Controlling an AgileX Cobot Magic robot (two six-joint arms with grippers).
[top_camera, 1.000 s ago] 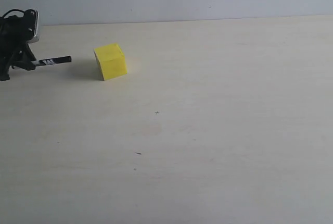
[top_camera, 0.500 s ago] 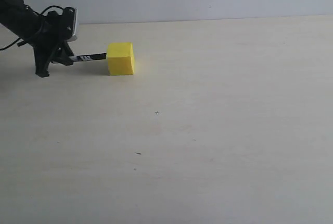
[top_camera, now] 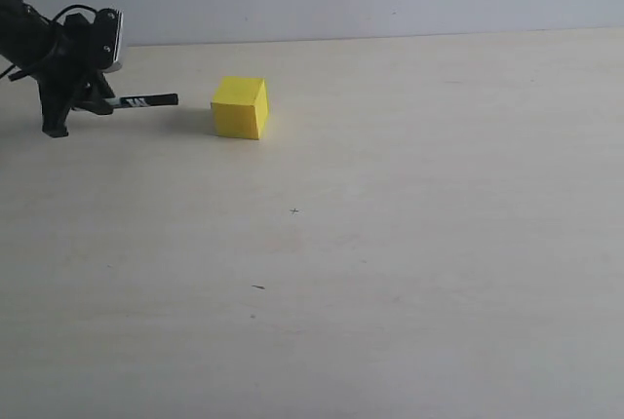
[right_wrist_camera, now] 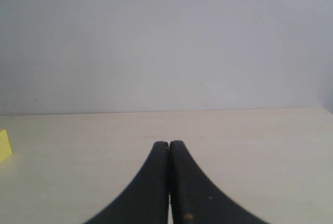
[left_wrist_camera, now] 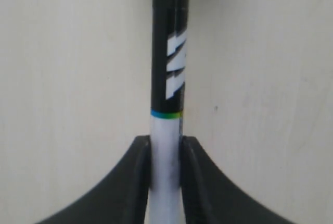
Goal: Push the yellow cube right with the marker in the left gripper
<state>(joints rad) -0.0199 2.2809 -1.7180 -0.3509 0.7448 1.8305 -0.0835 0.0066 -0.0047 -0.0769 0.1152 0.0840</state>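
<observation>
While the left gripper [top_camera: 100, 103] clamps the marker [top_camera: 146, 101] by its white barrel, the black cap end points at the yellow cube [top_camera: 240, 107], small gap between, not touching. Cube sits flat on the table [top_camera: 390, 244]. Right gripper [right_wrist_camera: 169, 148]: jaws pressed together, nothing held.

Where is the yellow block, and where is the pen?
yellow cube [top_camera: 234, 119]: exterior view, on the face that looks toward the camera.
marker [top_camera: 146, 101]: exterior view, on the middle of its black part, at the white mark.
</observation>
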